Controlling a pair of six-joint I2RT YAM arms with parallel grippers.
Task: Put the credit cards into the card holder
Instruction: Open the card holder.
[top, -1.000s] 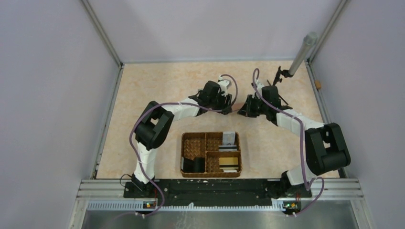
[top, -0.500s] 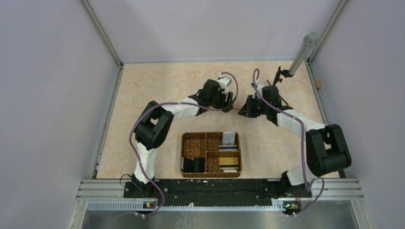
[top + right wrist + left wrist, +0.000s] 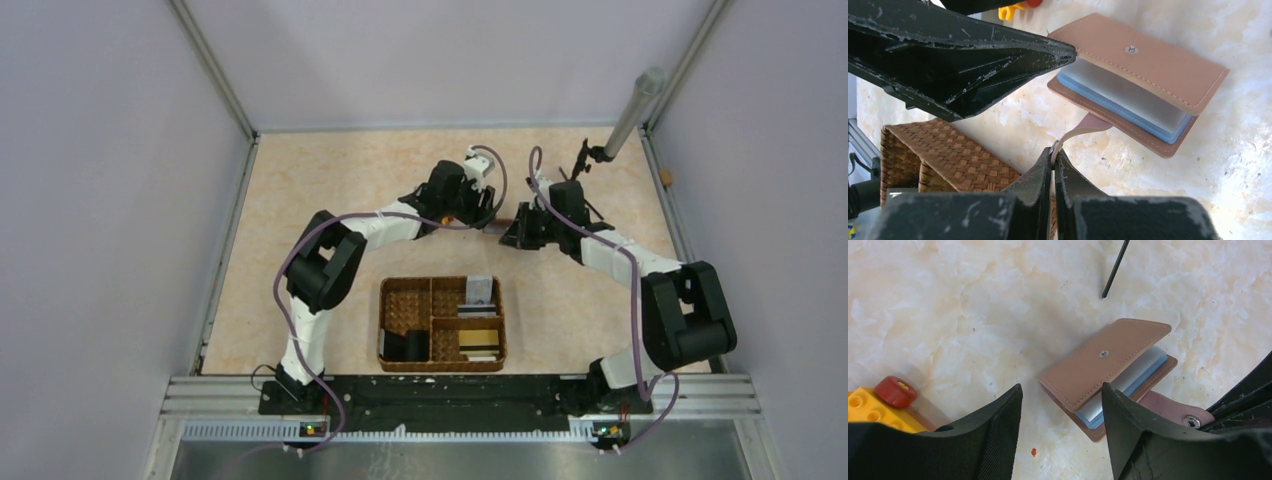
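Observation:
The brown card holder (image 3: 1098, 371) is held up above the table with its cover slightly lifted, light blue pages showing (image 3: 1128, 95). My left gripper (image 3: 1061, 390) hangs open just above its near corner, one finger on each side. In the right wrist view one left finger (image 3: 973, 55) has its tip at the cover's edge. My right gripper (image 3: 1054, 152) is shut on the holder's snap strap (image 3: 1088, 125), holding it still. The credit cards rest in the woven basket: a grey one (image 3: 478, 291) and a gold one (image 3: 480, 335). The holder (image 3: 497, 228) is between both grippers.
The woven basket (image 3: 400, 305) stands near the arms' bases, a black blocky object (image 3: 405, 345) in its front left compartment. A yellow brick with a red stud (image 3: 878, 397) lies left of the holder. A thin black rod (image 3: 1113, 270) and a grey pole (image 3: 630, 110) stand farther back.
My left gripper has shifted slightly right and farther back over the card holder. The right gripper has kept its hold on the strap and stayed put.

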